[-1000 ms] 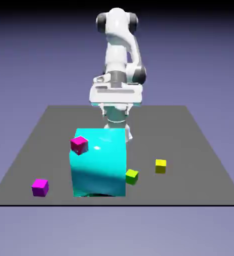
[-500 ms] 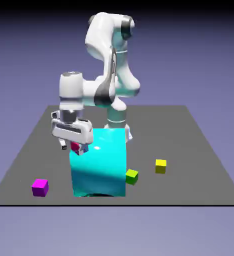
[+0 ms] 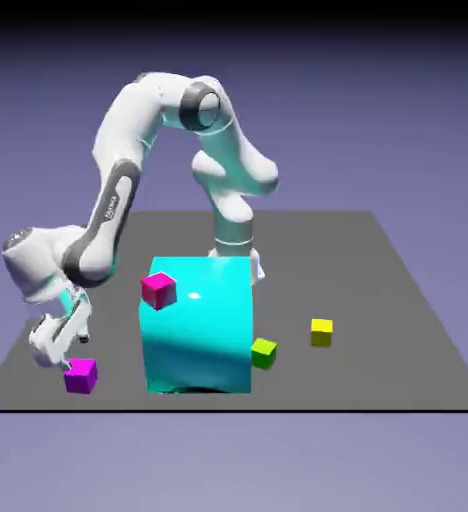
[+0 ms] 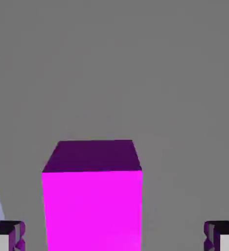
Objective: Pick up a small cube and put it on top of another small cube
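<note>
The small purple-magenta cube (image 3: 80, 375) lies on the grey table near the front at the exterior view's left. My gripper (image 3: 66, 355) hangs tilted just above and behind it, open. In the hand view the cube (image 4: 92, 196) fills the lower middle, between the two grey fingertips (image 4: 6, 235) with gaps on both sides, so nothing is gripped. The small yellow cube (image 3: 321, 331) sits alone on the table at the exterior view's right.
A big cyan block (image 3: 198, 325) stands mid-table between the two cubes. A pinker magenta cube (image 3: 158, 290) rests at its upper left corner. A lime yellow-green cube (image 3: 264, 352) lies at its lower right corner. The table's front edge (image 3: 228, 409) runs just below.
The arm swung from behind the cyan block out to the exterior view's left and dropped low, bringing the open gripper down over the purple-magenta cube. No cube has moved.
</note>
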Tool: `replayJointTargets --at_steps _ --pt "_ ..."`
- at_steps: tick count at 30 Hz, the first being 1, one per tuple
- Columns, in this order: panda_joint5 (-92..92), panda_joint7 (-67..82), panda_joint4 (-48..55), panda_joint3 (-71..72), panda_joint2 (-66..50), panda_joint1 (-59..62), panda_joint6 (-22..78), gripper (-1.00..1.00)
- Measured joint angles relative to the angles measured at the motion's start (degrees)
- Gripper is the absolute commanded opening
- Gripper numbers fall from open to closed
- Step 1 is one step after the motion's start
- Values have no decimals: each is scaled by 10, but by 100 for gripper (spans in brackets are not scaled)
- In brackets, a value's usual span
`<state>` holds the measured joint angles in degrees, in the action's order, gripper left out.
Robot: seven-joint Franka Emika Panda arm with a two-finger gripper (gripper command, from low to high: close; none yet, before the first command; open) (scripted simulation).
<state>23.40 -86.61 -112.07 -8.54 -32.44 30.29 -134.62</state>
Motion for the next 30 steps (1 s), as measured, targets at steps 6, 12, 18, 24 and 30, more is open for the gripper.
replayJointTargets --at_steps 6,12,18,24,30 --pt "14 10 2 11 -34 3 -32 -100" --pt "74 -26 42 55 5 34 44 -100" --pt "202 -47 95 179 -5 77 86 -100" --pt "252 -19 75 304 34 53 107 -100" --pt "198 75 -47 429 136 -61 100 -100"
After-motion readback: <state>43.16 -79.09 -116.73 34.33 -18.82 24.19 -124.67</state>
